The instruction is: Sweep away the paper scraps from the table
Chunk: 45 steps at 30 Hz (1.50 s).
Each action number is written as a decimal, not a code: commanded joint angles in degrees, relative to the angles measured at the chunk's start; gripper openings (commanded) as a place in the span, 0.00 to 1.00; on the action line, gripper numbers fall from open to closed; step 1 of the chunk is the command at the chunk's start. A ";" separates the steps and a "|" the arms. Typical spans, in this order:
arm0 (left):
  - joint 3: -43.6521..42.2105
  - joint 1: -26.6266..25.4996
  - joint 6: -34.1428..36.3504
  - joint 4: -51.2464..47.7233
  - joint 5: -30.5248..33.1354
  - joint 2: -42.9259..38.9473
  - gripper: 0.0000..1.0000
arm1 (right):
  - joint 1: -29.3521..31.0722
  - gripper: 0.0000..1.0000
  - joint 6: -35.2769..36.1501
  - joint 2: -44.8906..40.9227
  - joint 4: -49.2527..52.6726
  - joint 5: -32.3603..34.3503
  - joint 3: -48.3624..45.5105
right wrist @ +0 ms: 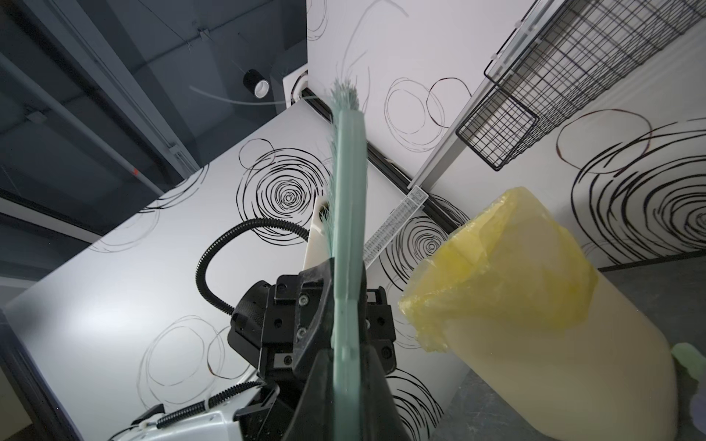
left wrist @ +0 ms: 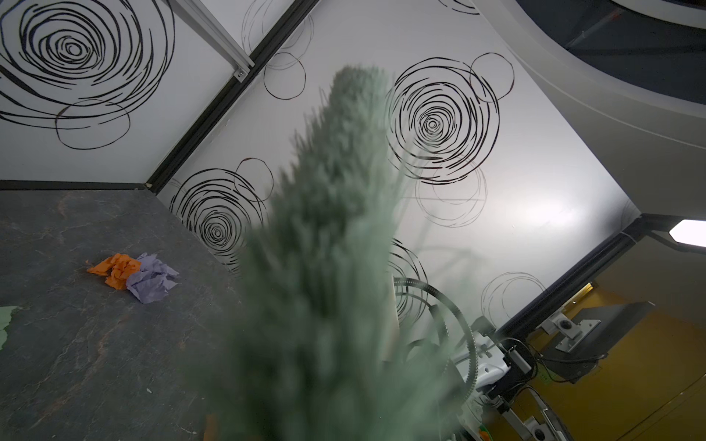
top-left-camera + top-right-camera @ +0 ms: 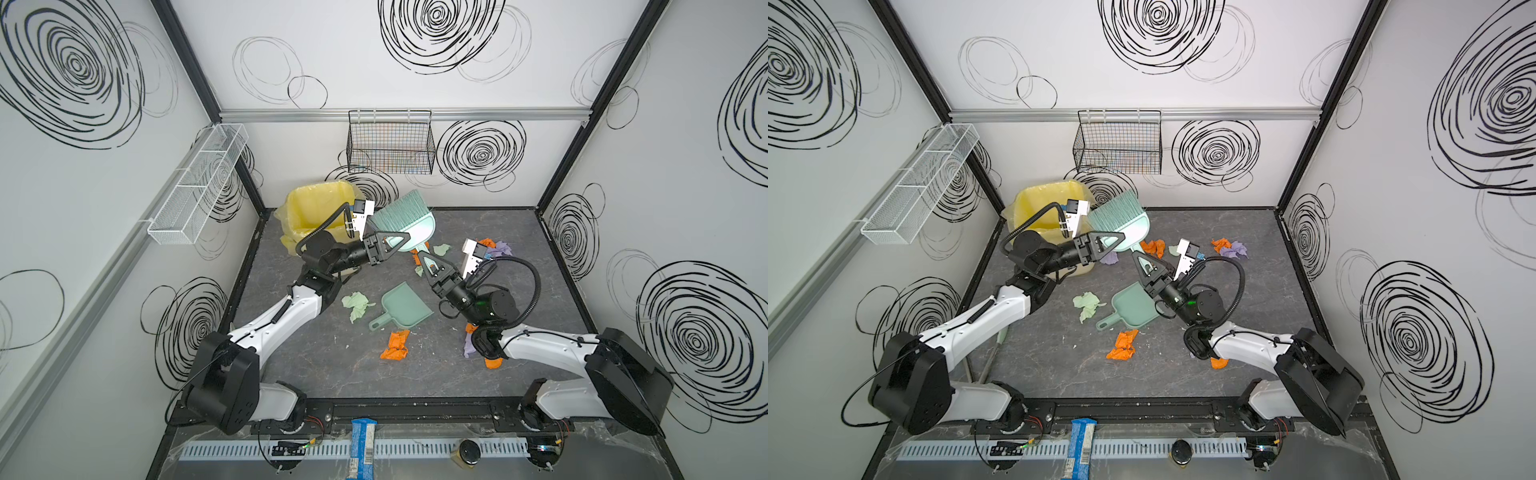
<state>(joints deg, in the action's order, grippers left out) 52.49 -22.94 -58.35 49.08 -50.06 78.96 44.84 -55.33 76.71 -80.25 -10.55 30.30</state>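
Brush (image 3: 405, 220) clamped in L jaws and R jaws; blue packet (image 3: 363, 440) print illegible.

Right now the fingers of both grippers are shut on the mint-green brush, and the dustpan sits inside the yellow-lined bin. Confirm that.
One detail is wrong. The dustpan is not in the bin; it lies on the table near the middle, as both top views show. The rest stands: the fingers of the left gripper and the right gripper are shut on the brush.
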 commanded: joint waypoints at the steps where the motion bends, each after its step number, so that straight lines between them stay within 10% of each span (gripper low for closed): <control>1: -0.90 -0.19 0.66 1.68 0.31 -1.15 0.00 | 0.16 0.00 2.22 -1.09 -5.59 1.11 1.36; 6: -1.23 -0.19 1.65 0.93 -0.24 -1.17 0.01 | 0.16 0.00 3.75 -3.38 -2.44 2.41 0.55; 10: -0.44 0.20 4.48 -2.94 -2.95 -1.17 0.48 | 0.00 0.00 5.58 -6.62 6.27 3.56 0.71; 14: 1.13 1.51 15.62 -18.28 -5.37 -1.59 0.71 | -1.12 0.00 7.63 -12.33 20.34 4.98 0.81; 28: -4.50 3.78 79.85 -62.83 10.03 -16.26 0.93 | -13.90 0.00 13.25 -33.43 69.65 9.91 2.05; 45: -14.63 1.65 94.96 -61.52 22.54 -9.03 0.85 | -19.51 0.00 15.31 -36.98 75.40 4.13 -2.18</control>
<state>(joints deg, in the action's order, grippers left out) 38.35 -20.25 34.06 -14.90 -28.88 68.18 25.52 -40.47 40.60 -4.32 -5.74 28.42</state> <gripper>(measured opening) 0.852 0.104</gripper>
